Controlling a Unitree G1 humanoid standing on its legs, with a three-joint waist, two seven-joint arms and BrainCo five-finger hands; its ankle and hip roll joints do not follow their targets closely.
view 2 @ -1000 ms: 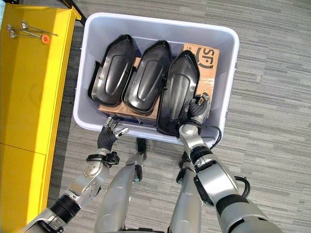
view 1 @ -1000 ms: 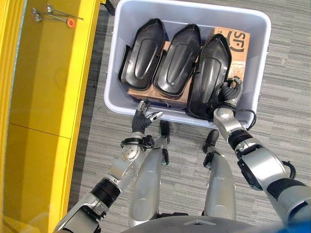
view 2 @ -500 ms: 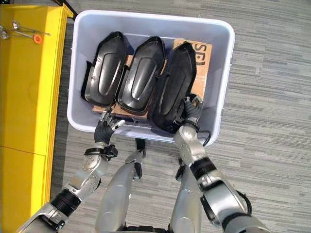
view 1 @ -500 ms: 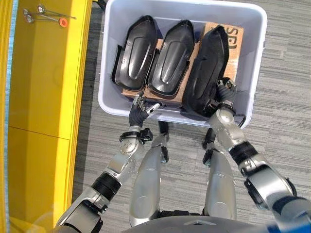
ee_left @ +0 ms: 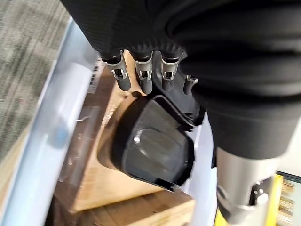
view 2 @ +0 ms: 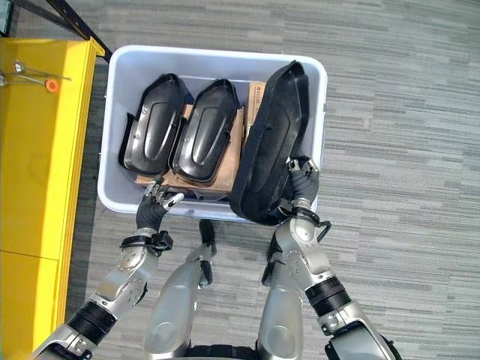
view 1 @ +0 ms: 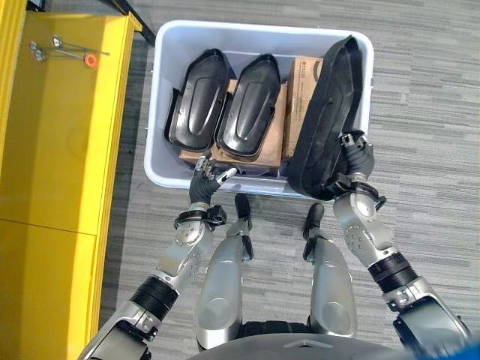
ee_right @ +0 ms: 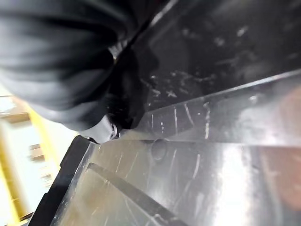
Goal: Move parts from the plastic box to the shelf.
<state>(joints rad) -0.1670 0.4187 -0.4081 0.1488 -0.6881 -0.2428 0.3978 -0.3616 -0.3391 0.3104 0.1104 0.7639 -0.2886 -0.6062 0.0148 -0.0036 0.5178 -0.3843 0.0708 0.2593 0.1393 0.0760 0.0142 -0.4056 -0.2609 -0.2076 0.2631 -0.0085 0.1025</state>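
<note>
I can read nothing from here. A few lines of small dark print run along the far end of the cardboard box [view 1: 298,112] lying in the plastic box [view 1: 255,30], but the letters are too small for me to make out.

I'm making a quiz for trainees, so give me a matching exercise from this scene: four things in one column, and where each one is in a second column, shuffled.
1. right robot hand
2. left robot hand
3. yellow shelf
4. cardboard box

A. to the left of the plastic box
B. open, at the box's near wall
C. gripping the lifted black part
D. inside the plastic box

Pairs: 1-C, 2-B, 3-A, 4-D
</note>
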